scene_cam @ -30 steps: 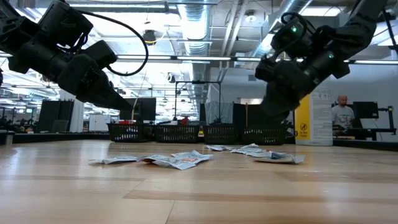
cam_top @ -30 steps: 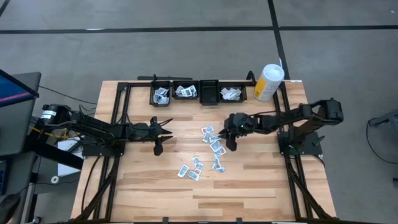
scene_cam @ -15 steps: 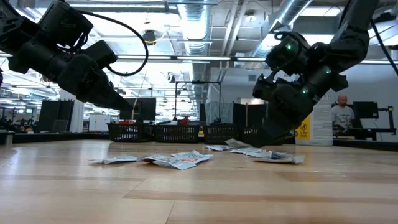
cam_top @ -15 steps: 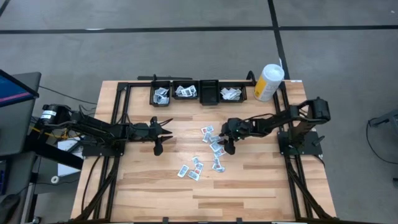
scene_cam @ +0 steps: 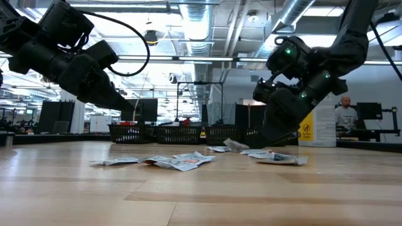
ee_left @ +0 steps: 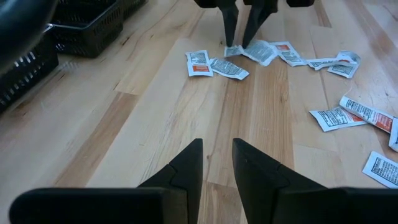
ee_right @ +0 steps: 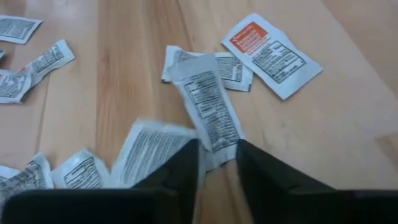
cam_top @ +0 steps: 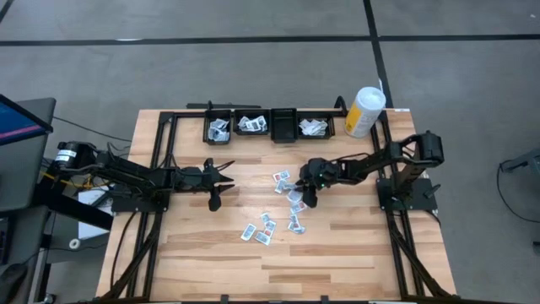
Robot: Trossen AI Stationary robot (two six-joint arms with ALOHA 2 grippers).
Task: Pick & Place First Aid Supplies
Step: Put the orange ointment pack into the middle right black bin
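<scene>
Right wrist view — right gripper [ee_right: 217,155] closing on one oblong packet [ee_right: 208,112], other packets beside it on table [ee_right: 124,93]. Pick step; next, lift clear — then bins ahead. Left gripper [cam_top: 221,179] part-open, empty.

1. My right gripper [cam_top: 304,193] is down at the table, fingers closing on a packet [ee_right: 208,112].
2. My left gripper [cam_top: 221,179] hovers off the table, fingers narrowly parted, holding nothing.
</scene>
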